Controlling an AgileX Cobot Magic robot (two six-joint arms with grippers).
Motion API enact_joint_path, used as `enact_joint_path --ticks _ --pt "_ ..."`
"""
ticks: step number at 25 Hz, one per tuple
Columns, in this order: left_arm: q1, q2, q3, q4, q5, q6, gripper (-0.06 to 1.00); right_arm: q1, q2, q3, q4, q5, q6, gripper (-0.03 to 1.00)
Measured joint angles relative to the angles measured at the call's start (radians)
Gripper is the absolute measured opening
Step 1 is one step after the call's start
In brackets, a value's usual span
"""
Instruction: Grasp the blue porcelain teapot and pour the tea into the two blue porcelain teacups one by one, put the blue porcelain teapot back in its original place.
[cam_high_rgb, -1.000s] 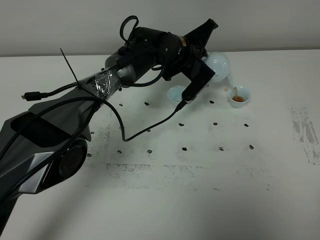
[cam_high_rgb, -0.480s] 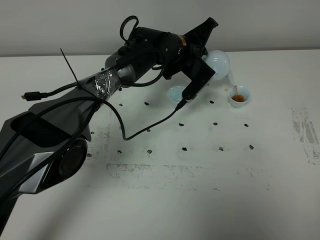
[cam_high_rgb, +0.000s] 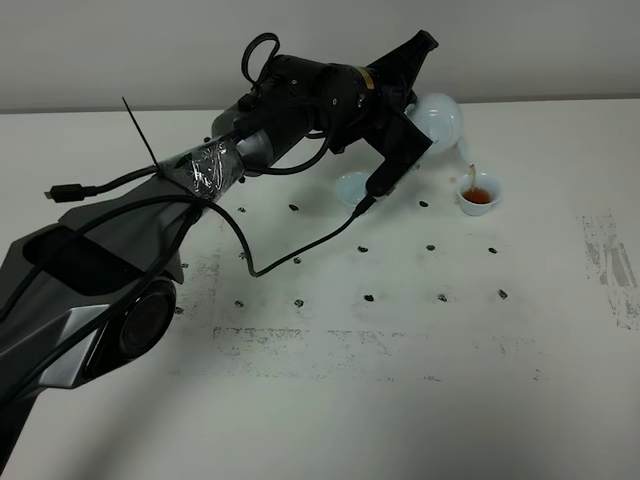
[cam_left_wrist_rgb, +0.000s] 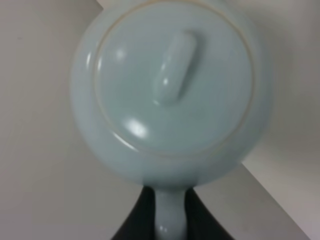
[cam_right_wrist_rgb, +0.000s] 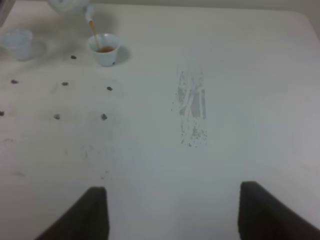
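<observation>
One glossy flared teacup (cam_high_rgb: 479, 196) part-filled, round glazed teapot (cam_high_rgb: 440, 120) tilted in clamped left jaws, right jaws apart

High view, my left arm (cam_high_rgb: 270, 130): glossy black joints, a brass-coloured ring (cam_high_rgb: 368, 86) near the wrist, and crinkled silver tape (cam_high_rgb: 205, 165) round the forearm, with a black zip tie (cam_high_rgb: 135, 122) poking toward 11 o'clock. A black cable (cam_high_rgb: 300, 257) trails off it. At 8 o'clock sits my angular dark-grey shell (cam_high_rgb: 70, 300). My right gripper (cam_right_wrist_rgb: 172, 187) shows two dark, blunt fingers (cam_right_wrist_rgb: 95, 215).
</observation>
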Motion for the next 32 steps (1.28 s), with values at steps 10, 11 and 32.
enact_joint_path --ticks 10,11,32 --pt "-0.006 0.014 0.0 -0.001 -0.023 0.0 0.04 0.0 0.0 0.0 0.0 0.0 0.0 0.57" --pt "-0.006 0.014 0.0 -0.001 -0.025 0.0 0.04 0.0 0.0 0.0 0.0 0.0 0.0 0.57" --pt "-0.006 0.014 0.0 0.001 -0.041 0.0 0.04 0.0 0.0 0.0 0.0 0.0 0.0 0.57"
